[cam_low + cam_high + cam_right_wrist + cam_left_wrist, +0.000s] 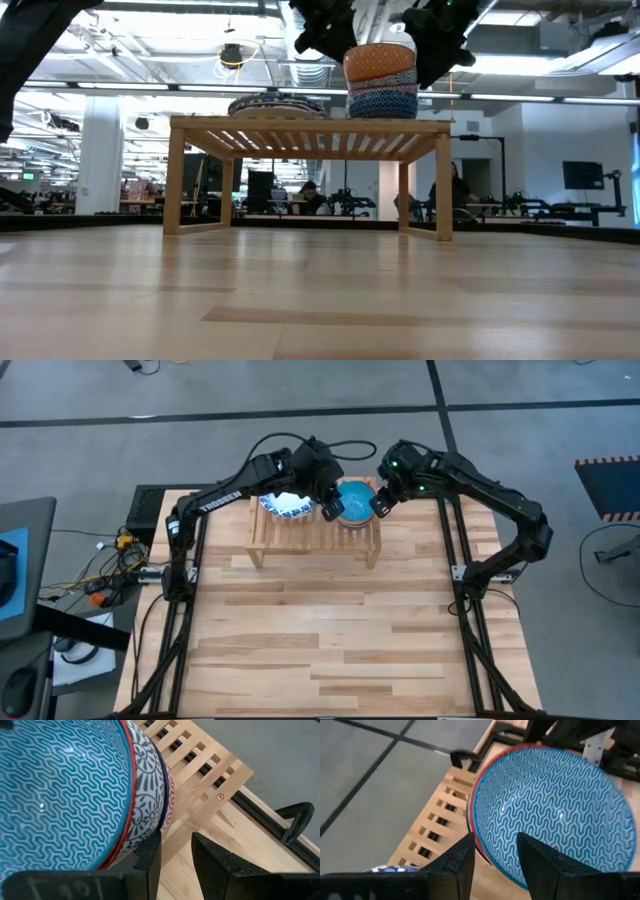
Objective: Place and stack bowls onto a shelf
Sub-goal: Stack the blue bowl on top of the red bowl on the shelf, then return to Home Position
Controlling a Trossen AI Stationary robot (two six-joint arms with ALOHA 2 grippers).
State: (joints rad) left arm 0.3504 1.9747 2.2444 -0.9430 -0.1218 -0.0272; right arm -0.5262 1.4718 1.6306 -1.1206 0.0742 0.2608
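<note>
1. The low light-wood slatted shelf [315, 540] stands at the far end of the plank surface [330, 640]. On its right part sits a stack of small patterned bowls [381, 80]. The top one is a bright blue bowl with a wave pattern inside [550, 805], and a red-rimmed bowl shows just under it.

2. On the shelf's left part lies a lower stack of larger white bowls with blue-patterned rims [288, 506], seen in the low view as a flat, wide shape. How many bowls each stack holds cannot be told.

3. The left gripper [495, 852] hovers at the small stack's left side. Its jaws are parted with the blue bowl's rim in or just before the gap; whether they touch it cannot be told.

4. The right gripper [175, 850] is at the stack's right side. Its jaws are a little apart and close nothing, one finger just beside the bowls' outer wall.

5. Judged from this, the step in hand is seating or steadying the blue bowl on the small stack; the task looks nearly done, since no bowl lies on the surface.

6. The next move calls for both arms to draw apart sideways, clear of the rims, so the tall stack is not nudged off the slats.
</note>
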